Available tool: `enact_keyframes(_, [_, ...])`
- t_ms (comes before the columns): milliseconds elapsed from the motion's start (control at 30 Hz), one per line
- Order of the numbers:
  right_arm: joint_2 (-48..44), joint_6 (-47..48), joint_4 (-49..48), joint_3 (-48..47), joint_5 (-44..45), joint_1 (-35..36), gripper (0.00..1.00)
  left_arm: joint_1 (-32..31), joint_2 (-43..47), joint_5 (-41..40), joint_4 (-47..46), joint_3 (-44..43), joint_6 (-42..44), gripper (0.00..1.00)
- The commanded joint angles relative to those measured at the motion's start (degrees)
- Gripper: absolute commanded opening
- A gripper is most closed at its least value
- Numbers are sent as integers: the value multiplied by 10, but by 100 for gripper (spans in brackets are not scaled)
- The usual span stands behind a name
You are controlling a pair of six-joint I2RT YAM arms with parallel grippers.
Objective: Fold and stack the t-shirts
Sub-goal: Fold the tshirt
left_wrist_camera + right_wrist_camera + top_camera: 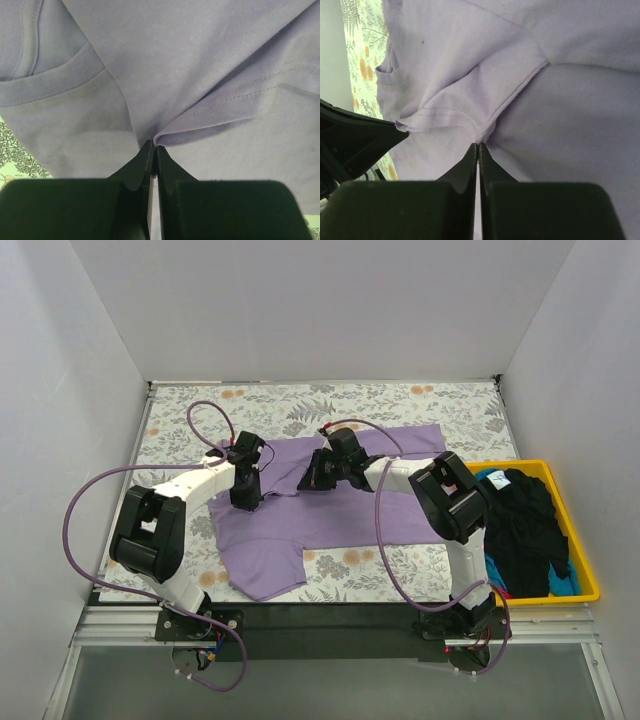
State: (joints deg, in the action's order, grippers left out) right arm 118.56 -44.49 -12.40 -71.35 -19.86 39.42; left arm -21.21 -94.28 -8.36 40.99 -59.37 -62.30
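My left claw (246,504) and my right claw (309,480) are both squeezed tight, each pinching a bit of the purple t-shirt (340,525). The shirt lies mid-frame on the table (400,405), its long way running left to right, mostly below both claws.

Bright, even, diffuse light fills the overhead view. The plain white enclosure walls (300,310) show no glare, and shadows on the floral-patterned tablecloth (420,405) are faint. The left wrist view is dimmer and renders the soft lavender fabric t-shirt (200,60) bluish with dark creases, while the right wrist view shows it paler. The black left gripper (153,150) and black right gripper (478,150) are near-featureless silhouettes.
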Motion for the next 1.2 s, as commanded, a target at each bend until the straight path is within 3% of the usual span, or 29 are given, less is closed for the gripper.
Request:
enact_keyframes(0, [-49,19,4,8,-2,-6,1,-2,29,-13,27,-24,-8,0])
enact_keyframes(567, [-57,84,91,4,-8,-17,1,-2,28,33,48,-14,-30,0])
enact_keyframes(700, [-44,94,99,-2,-10,-17,1,-2,11,47,26,4,-42,6])
enact_keyframes(767, [-45,110,106,-5,-10,-16,8,-2,18,48,17,7,-58,13])
enact_keyframes(800, [-47,117,114,-12,-7,-18,18,-2,23,48,9,5,-64,27])
enact_keyframes(900, [-70,158,141,-30,9,-24,34,22,47,47,-7,-15,-82,41])
enact_keyframes(967, [-94,184,153,-41,27,-40,40,45,63,47,-22,-26,-94,49])
enact_keyframes(1033, [-108,220,170,-55,46,-58,43,89,71,41,-56,-36,-102,54])
enact_keyframes(1167, [-132,259,179,-63,57,-145,48,165,34,66,-136,-60,-120,54])
